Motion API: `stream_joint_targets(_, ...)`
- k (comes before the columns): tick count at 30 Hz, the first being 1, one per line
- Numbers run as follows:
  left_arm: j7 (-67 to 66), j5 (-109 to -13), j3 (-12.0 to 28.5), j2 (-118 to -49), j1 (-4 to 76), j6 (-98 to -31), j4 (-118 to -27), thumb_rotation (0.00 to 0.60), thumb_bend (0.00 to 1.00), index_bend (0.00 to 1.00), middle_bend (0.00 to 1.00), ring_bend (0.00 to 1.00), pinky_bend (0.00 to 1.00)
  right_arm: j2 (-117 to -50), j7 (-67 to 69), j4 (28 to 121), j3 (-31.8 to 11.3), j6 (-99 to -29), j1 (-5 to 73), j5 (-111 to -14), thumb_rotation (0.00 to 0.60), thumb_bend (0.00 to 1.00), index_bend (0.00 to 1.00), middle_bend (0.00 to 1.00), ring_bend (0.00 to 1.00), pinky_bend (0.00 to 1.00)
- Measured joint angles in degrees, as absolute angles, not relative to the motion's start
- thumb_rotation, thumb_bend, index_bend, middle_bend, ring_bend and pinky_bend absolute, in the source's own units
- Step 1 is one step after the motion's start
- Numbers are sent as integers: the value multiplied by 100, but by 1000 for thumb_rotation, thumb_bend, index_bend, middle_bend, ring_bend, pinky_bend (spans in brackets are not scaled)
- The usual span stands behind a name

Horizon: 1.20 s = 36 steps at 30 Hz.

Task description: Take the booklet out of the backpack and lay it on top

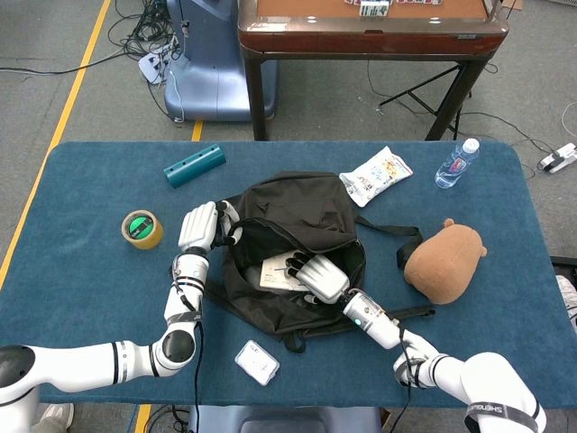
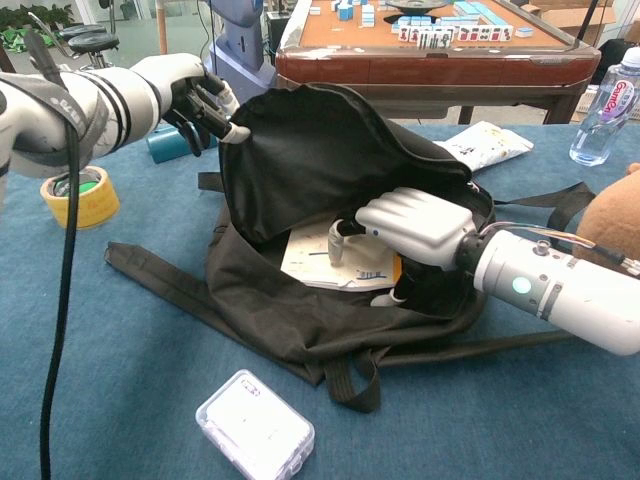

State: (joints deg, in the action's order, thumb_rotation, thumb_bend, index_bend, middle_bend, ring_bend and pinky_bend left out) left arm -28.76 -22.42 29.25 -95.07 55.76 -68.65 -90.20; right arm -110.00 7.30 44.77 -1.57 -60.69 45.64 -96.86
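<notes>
Booklet (image 2: 335, 255) lies inside backpack (image 2: 330, 150) under right hand (image 2: 415, 225) fingers (image 2: 340, 237), spread open over it.

The head view looked steeply down from above the backpack (image 1: 293, 248), taking in the whole table (image 1: 108, 298). The chest view sat low and near, facing the backpack (image 2: 330, 160) at a downward slant. Both shared it.

left hand (image 2: 205, 105) holds backpack (image 2: 300, 150) flap up | right hand (image 2: 415, 225) inside, seemingly on booklet (image 2: 320, 255)
</notes>
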Motion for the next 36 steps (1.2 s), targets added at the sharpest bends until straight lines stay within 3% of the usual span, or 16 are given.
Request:
stream_joint_targets(19,-2834,-2223,2899,-9476,5570,-6850,-8983,600,375,636,668,649,527,-11311,631,4081,-336,-5977,4796,-9379,600,19,360,283,231,331)
stream_joint_targets(26,-2823,-2244,2889,-9468,5570,-6857,-8998,600,374,634,667,649,527,-11266,580,4062,-359,-5986,4809,-9300,600,142,360,284,231,331)
stream_joint_targets(36,-2818,-2269,2877,-9484,5587,-6865,-9008,600,374,629,663,647,527,-11259,519,4008,-395,-6024,4887,-9256,600,213,360,312,232,331)
